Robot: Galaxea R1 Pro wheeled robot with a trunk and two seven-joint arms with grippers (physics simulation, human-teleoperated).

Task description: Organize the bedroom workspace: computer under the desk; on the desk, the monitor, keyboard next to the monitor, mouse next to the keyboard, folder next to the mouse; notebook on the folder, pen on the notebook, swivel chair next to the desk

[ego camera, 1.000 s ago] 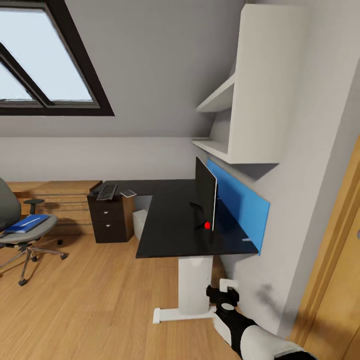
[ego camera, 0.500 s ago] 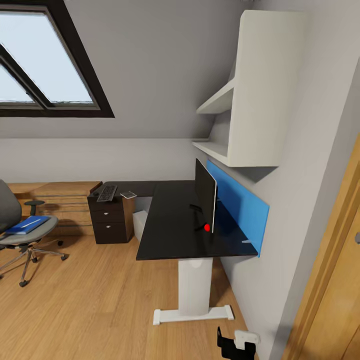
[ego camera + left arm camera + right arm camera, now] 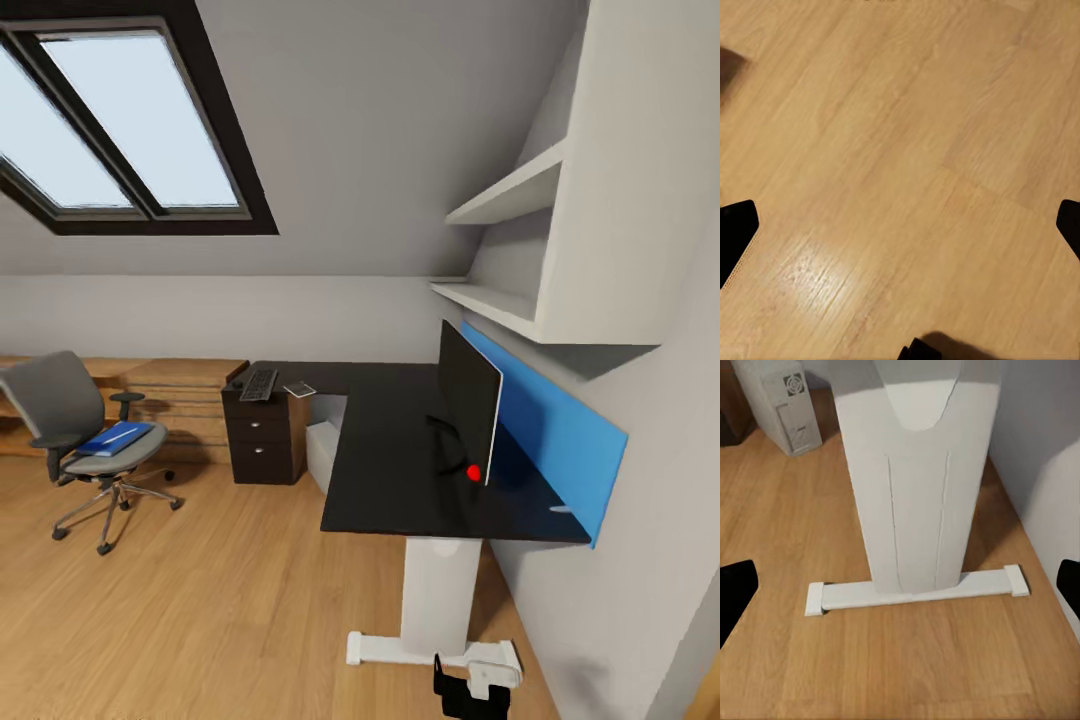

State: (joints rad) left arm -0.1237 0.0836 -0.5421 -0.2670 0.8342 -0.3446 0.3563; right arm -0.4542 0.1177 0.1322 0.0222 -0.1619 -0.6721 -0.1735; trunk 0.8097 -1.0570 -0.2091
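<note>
The desk (image 3: 400, 450) is running along the blue-panelled wall, with the monitor (image 3: 468, 400) standing on it near that panel. At the desk's far end the keyboard (image 3: 259, 383) and the notebook (image 3: 299, 389) are lying side by side above the drawers. The computer (image 3: 784, 401) is sitting under the desk. Well away from the desk, the swivel chair (image 3: 70, 420) is carrying the folder (image 3: 115, 438). The right gripper (image 3: 900, 589) is facing the desk's white leg (image 3: 919, 502), fingers spread wide. The left gripper (image 3: 900, 225) is hanging over the wooden floor (image 3: 900, 150), fingers spread too.
</note>
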